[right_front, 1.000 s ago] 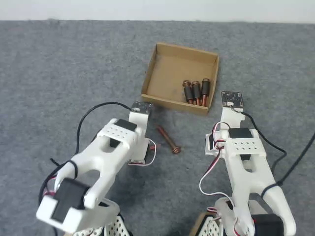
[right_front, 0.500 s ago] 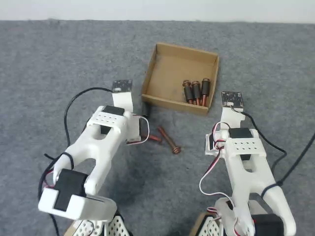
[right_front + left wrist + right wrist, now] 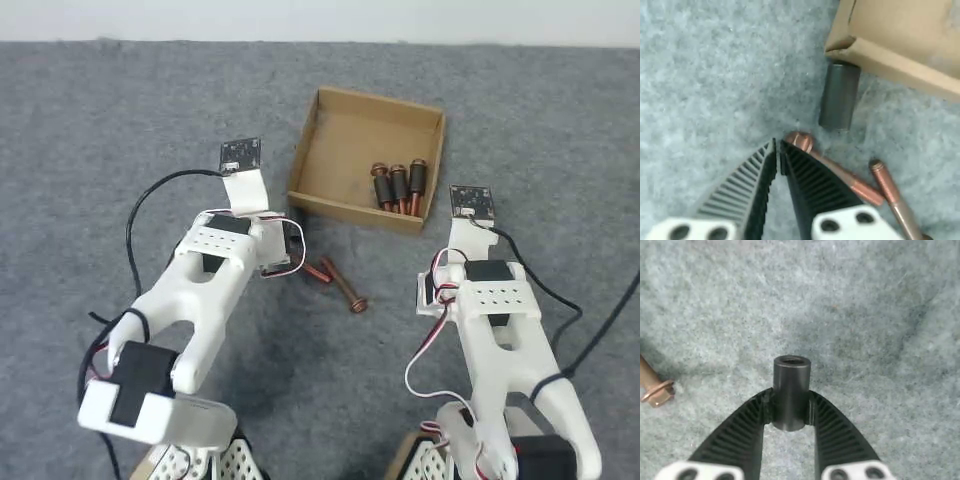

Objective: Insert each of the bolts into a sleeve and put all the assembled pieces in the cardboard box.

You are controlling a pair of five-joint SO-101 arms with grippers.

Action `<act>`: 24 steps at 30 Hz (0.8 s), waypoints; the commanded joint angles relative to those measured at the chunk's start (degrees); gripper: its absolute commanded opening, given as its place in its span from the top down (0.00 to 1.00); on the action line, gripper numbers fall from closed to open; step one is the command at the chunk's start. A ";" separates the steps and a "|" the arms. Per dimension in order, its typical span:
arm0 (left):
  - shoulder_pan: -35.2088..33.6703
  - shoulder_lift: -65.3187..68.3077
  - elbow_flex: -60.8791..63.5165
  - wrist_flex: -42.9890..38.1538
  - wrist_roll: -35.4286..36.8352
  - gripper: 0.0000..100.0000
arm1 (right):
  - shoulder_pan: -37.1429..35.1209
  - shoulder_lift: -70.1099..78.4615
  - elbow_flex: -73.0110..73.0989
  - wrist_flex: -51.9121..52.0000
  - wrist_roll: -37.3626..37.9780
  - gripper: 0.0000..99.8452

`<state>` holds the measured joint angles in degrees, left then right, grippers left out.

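Cardboard box (image 3: pixel 350 211) at the far middle of the grey carpet (image 3: pixel 100 150) from above, with 3 assembled pieces (image 3: pixel 398 187) side by side inside, by its right wall. Just short of its near wall, 2 loose bolts (image 3: pixel 345 285) lying close together, between the left arm (image 3: pixel 215 280) and the right arm (image 3: pixel 495 320). From the left wrist: left gripper (image 3: pixel 777 146) pinched almost fully together on nothing, tips just beside the head of the nearer bolt (image 3: pixel 801 141); second bolt (image 3: pixel 890 187) close alongside; loose sleeve (image 3: pixel 840 95) flat on the carpet, just beside the box corner. From the right wrist: right gripper (image 3: pixel 790 407) clamped on a black sleeve (image 3: pixel 791 377), bore showing at the free end, a bolt head (image 3: pixel 657 392) off to 1 side on the carpet. Likely to go wrong here: if reopened and shut this near the head, apt to pinch only its edge and flick the bolt away, or shove it into its neighbour. Apt also to nudge the flat sleeve, round enough to roll. Later, if gripped off-centre, liable to tilt and jam at the bore instead of sliding in.
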<state>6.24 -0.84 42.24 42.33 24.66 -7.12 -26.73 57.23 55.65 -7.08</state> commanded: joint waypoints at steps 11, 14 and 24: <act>6.42 -11.78 -1.10 10.73 20.22 0.81 | 0.40 -1.19 -0.44 -0.75 0.88 0.99; 8.53 -6.95 -1.54 10.90 21.36 0.81 | 0.40 -1.19 -0.44 -0.75 0.88 0.99; 2.81 7.65 -8.57 8.97 21.89 0.89 | 0.40 -1.19 -0.44 -0.75 0.88 0.99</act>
<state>10.02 5.93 38.02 51.30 46.02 -7.12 -26.73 57.23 55.65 -7.08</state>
